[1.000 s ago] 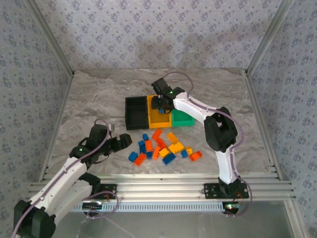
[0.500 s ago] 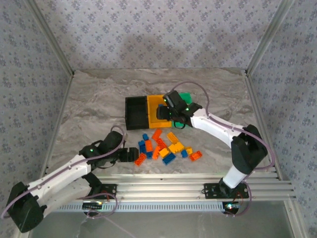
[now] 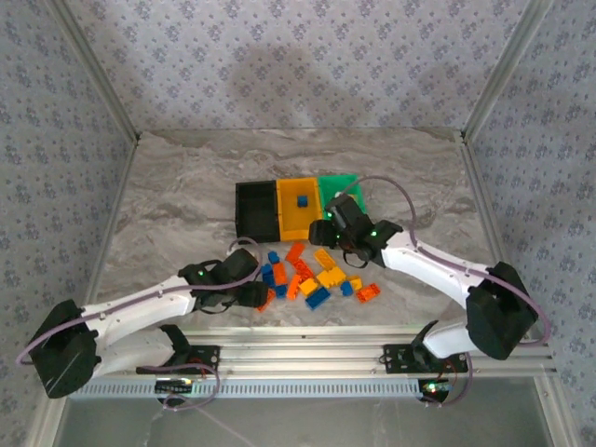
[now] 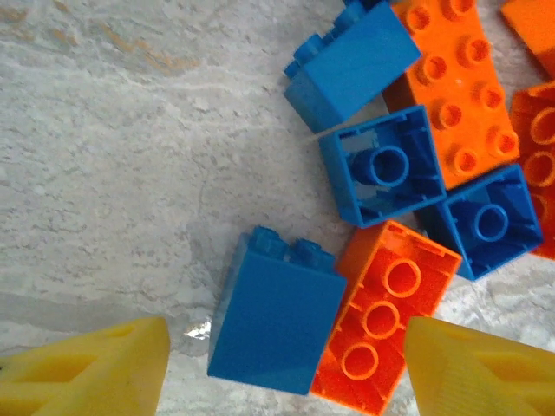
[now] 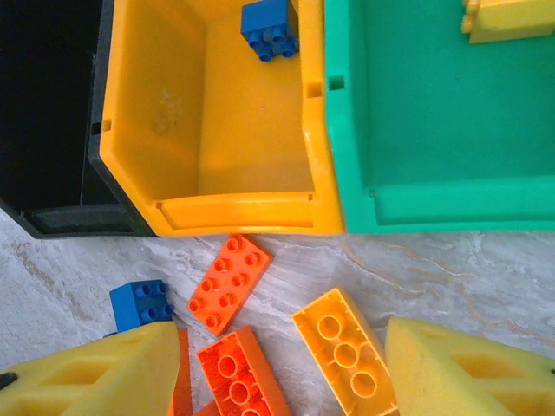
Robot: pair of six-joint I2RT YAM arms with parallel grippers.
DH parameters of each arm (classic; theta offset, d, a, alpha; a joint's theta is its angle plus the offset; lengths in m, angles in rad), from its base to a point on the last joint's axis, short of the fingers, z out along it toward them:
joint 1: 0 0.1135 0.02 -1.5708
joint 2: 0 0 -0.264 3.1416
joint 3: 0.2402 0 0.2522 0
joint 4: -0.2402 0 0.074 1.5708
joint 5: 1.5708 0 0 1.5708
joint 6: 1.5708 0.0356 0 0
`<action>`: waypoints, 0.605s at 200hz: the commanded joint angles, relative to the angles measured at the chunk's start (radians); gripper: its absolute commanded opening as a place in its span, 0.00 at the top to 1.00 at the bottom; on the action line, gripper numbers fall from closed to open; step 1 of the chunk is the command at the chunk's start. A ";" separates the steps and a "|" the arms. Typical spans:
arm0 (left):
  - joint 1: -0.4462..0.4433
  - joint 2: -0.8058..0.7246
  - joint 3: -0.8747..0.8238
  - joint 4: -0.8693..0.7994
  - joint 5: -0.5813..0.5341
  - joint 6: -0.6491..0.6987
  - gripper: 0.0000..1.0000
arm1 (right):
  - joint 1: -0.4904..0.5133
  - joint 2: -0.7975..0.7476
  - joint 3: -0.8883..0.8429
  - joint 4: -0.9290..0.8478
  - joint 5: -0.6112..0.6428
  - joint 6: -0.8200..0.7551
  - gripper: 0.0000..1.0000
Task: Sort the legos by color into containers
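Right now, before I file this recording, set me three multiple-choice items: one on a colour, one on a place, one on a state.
1. What colour is the brick in the green bin? A. blue B. yellow C. orange-red
2. Which bin holds the lone blue brick? A. yellow-orange bin B. green bin C. neither
3. How do the left gripper's fingers stand? A. shut together B. apart, straddling a tipped blue brick and an upturned orange-red brick C. apart over the green bin

Key: B, the right wrist view shows a yellow brick inside it; A, the lone blue brick lies on that bin's floor; B, the left wrist view shows both bricks on the table between the fingers.
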 commanded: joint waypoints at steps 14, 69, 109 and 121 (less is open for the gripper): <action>-0.003 0.022 -0.001 0.002 -0.078 0.002 0.30 | 0.012 -0.055 -0.037 0.017 0.037 0.032 0.34; 0.014 0.121 0.000 0.041 -0.070 0.014 0.40 | 0.013 -0.103 -0.045 0.005 0.060 0.034 0.34; 0.044 0.110 -0.021 0.056 -0.050 0.019 0.52 | 0.013 -0.117 -0.045 -0.002 0.063 0.034 0.33; 0.046 0.111 -0.024 0.055 -0.043 0.019 0.54 | 0.014 -0.119 -0.045 -0.003 0.068 0.035 0.34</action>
